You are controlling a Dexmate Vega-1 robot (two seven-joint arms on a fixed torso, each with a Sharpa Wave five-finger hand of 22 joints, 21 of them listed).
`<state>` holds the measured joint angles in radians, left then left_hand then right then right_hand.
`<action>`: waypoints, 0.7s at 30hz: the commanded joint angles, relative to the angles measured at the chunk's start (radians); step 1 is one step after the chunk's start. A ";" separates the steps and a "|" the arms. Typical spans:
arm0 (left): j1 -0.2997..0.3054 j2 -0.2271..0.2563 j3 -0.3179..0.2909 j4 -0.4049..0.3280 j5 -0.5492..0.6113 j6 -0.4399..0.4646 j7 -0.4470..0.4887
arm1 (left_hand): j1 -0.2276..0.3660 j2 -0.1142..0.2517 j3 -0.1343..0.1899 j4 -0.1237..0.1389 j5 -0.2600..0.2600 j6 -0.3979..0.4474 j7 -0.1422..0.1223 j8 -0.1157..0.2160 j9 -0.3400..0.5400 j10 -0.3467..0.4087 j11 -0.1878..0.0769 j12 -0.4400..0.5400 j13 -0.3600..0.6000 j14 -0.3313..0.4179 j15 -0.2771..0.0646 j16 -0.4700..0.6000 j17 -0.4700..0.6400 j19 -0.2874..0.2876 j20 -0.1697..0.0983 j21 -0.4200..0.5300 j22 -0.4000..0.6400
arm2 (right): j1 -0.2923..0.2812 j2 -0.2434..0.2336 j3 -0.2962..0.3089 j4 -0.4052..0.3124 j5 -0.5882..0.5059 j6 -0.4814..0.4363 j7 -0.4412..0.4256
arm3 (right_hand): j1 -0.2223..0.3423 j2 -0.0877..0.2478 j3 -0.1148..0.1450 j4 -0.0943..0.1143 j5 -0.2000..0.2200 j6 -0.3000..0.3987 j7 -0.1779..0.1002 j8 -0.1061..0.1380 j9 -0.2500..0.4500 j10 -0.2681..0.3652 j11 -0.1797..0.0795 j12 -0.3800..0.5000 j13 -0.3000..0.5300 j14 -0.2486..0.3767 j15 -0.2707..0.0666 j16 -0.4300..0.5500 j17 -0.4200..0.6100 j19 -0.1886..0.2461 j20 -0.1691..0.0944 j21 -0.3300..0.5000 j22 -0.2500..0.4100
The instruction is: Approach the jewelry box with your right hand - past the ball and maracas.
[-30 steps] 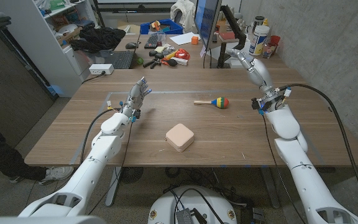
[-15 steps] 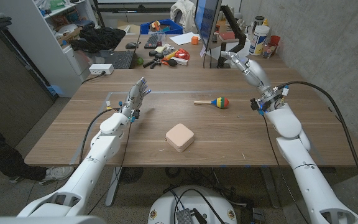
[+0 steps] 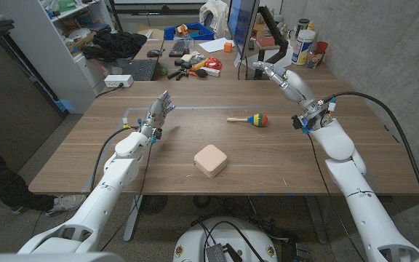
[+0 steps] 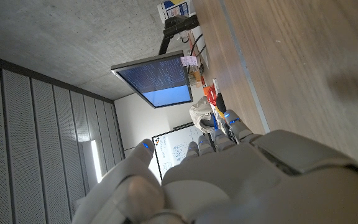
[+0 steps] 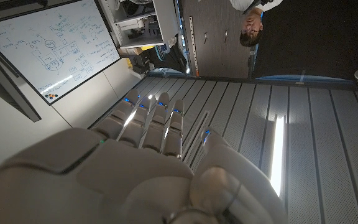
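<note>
The jewelry box, a pale pink rounded square, lies shut on the wooden table near the front middle. Beyond it and to the right lies a maraca with a rainbow head and a wooden handle. My right hand is raised over the table's far right part, behind the maraca, fingers stretched out and apart, holding nothing. From the right wrist view that hand points up at the ceiling. My left hand stands on the left side with fingers pointing level and forward and holds nothing; its palm fills the lower left wrist view.
A second desk behind the table carries a monitor, keyboards, tools and bottles. A shelf unit stands at the left. In the right wrist view a whiteboard and a person appear.
My right hand has swung leftward over the table's back edge, its fingertips now further toward the monitor. The left hand, box and maraca have not moved.
</note>
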<state>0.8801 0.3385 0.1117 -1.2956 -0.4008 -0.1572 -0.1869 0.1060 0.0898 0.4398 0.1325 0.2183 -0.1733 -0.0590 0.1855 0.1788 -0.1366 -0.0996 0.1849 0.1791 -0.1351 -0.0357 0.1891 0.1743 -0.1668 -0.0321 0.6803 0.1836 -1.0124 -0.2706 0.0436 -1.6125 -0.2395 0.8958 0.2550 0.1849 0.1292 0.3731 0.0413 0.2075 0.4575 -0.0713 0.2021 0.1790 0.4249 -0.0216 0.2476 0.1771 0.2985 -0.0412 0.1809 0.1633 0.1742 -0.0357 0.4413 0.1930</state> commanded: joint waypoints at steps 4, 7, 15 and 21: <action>0.002 0.002 -0.005 0.000 0.004 0.006 -0.002 | 0.013 0.002 -0.006 0.000 0.005 -0.006 -0.006 0.004 0.005 -0.006 0.006 0.004 0.003 -0.004 -0.027 0.005 0.003 -0.041 -0.050 -0.003 0.003 | -0.009 -0.017 0.000 -0.038 -0.078 0.019 -0.001 | 0.009 0.000 0.006 -0.001 0.005 0.012 -0.006 -0.003 0.004 0.013 -0.001 -0.002 0.002 0.010 -0.037 -0.001 0.002 0.012 -0.045 -0.002 0.004; 0.002 0.001 -0.005 0.000 0.003 0.006 -0.003 | 0.013 0.002 -0.007 0.000 0.006 -0.006 -0.008 0.004 0.005 -0.006 0.006 0.003 0.003 -0.004 -0.027 0.005 0.003 -0.040 -0.050 -0.003 0.003 | -0.013 -0.024 0.001 -0.047 -0.094 0.016 0.001 | 0.009 -0.002 0.007 -0.002 0.005 0.015 -0.006 -0.002 0.004 0.017 0.000 -0.002 0.002 0.011 -0.037 -0.002 0.002 0.014 -0.045 -0.002 0.004; 0.004 0.000 -0.009 -0.006 0.004 0.010 0.002 | 0.013 0.002 -0.007 0.000 0.006 -0.004 -0.006 0.005 0.005 -0.005 0.006 0.004 0.003 -0.004 -0.027 0.005 0.003 -0.040 -0.050 -0.004 0.003 | -0.021 -0.039 -0.004 -0.061 -0.111 0.011 0.006 | 0.010 -0.007 0.007 -0.006 0.005 0.017 -0.005 -0.004 0.004 0.020 0.000 -0.004 0.002 0.011 -0.036 -0.003 0.001 0.015 -0.044 -0.003 0.003; 0.007 0.001 -0.010 -0.014 0.005 0.012 0.004 | 0.013 0.002 -0.007 0.000 0.006 -0.004 -0.004 0.005 0.004 -0.006 0.005 0.004 0.003 -0.004 -0.027 0.005 0.003 -0.040 -0.050 -0.005 0.003 | -0.020 -0.050 -0.015 -0.062 -0.119 0.016 0.013 | 0.011 -0.009 0.008 -0.008 0.004 0.020 -0.005 -0.004 0.004 0.021 -0.002 -0.005 0.002 0.011 -0.037 -0.003 0.001 0.016 -0.045 -0.003 0.003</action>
<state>0.8833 0.3398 0.1047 -1.2991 -0.3979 -0.1488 -0.1881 0.1100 0.0938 0.4356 0.1367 0.2182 -0.1733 -0.0590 0.1855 0.1788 -0.1367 -0.0996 0.1849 0.1791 -0.1351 -0.0357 0.1891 0.1742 -0.1668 -0.0321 0.6765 0.1837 -1.0282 -0.3021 0.0400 -1.6619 -0.3307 0.9089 0.2598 0.1903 0.1238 0.3770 0.0374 0.2075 0.4701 -0.0767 0.2022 0.1790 0.4343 -0.0231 0.2437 0.1771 0.2985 -0.0412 0.1809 0.1633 0.1797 -0.0412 0.4413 0.1929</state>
